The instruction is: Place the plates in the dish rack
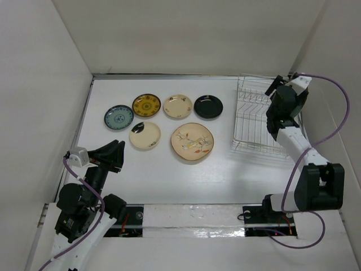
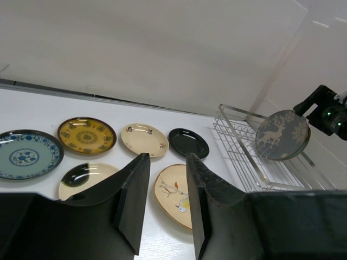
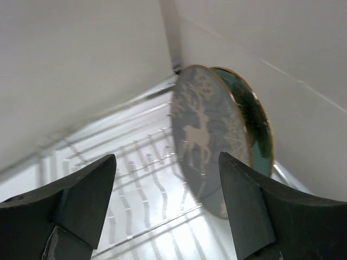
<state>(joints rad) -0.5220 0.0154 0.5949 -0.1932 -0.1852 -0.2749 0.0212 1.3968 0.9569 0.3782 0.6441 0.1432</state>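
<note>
Six plates lie flat on the table: teal [image 1: 118, 117], yellow-patterned [image 1: 146, 105], cream [image 1: 177, 106], black [image 1: 208, 106], cream with a dark patch [image 1: 145, 135] and large tan [image 1: 192, 141]. The white wire dish rack [image 1: 256, 121] stands at the right. The grey deer plate [image 3: 203, 135] stands upright in it, with a green-teal plate [image 3: 255, 130] right behind it. My right gripper [image 3: 167, 162] is open and empty, just in front of the deer plate. My left gripper [image 2: 167, 162] is nearly closed and empty, low at the near left, pointing at the tan plate [image 2: 176, 195].
White walls close in the table on the left, back and right. The rack [image 2: 244, 157] sits close to the right wall. A purple cable [image 1: 333, 113] loops beside the right arm.
</note>
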